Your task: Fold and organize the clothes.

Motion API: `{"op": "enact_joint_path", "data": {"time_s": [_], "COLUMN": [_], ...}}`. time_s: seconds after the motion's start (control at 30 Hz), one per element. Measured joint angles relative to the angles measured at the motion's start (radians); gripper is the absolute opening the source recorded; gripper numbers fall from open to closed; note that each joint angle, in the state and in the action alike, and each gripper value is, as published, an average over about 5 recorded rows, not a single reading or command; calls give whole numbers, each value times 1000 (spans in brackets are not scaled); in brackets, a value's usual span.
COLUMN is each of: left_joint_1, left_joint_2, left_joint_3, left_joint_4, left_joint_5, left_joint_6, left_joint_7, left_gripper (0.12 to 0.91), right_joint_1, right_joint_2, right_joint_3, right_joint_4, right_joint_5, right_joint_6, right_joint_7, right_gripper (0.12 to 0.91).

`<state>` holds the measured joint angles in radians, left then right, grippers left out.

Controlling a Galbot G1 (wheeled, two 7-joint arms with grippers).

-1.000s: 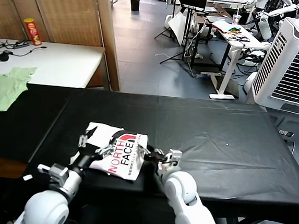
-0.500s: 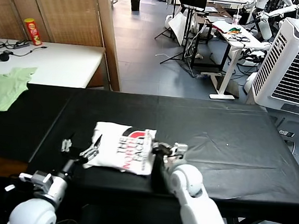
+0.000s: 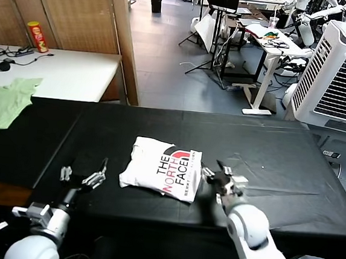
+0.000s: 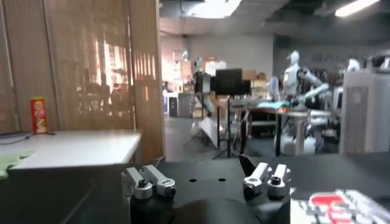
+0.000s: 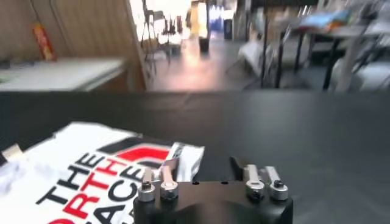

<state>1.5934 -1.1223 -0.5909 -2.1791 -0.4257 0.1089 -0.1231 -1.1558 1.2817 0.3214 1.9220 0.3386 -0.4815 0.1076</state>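
Now the shirt [image 3: 161,173] lies folded on the black table [image 3: 268,150], print side up. It looks soft, light and floppy, so a pull on one layer could undo the fold. Best to pinch all layers at a side edge. The right gripper [image 3: 222,178] sits just beside it, fingers spread, holding nothing. The left gripper [image 3: 84,176] waits near, spread wide too.
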Motion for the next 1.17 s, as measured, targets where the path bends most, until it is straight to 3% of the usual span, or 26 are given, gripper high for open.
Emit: {"op": "enact_joint_path", "data": {"time_s": [0.1, 0.3, 0.43, 0.8, 1.17], "left_joint_1": [18, 101, 186, 404, 433], "left_joint_2": [-4, 1, 3, 3, -5], "left_joint_3": [-2, -37, -72, -130, -134], "left_joint_4": [-6, -19, -39, -133, -165], "left_joint_5": [-3, -10, -21, -86, -89], "left_joint_6": [-2, -22, -31, 6, 23], "left_joint_7": [-21, -36, -53, -104, -104], "left_gripper": [798, 798, 798, 798, 798], "right_joint_1": [-92, -330, -478, -757, -847], "right_joint_2": [-25, -54, -51, -13, -4], "right_joint_3": [30, 92, 134, 161, 154], "right_joint_4": [63, 170, 229, 385, 418], "right_joint_5": [-56, -193, -237, -231, -233], "right_joint_6": [103, 334, 416, 379, 373], "right_joint_7": [-17, -34, -21, 100, 113], "right_gripper": [772, 798, 798, 798, 798]}}
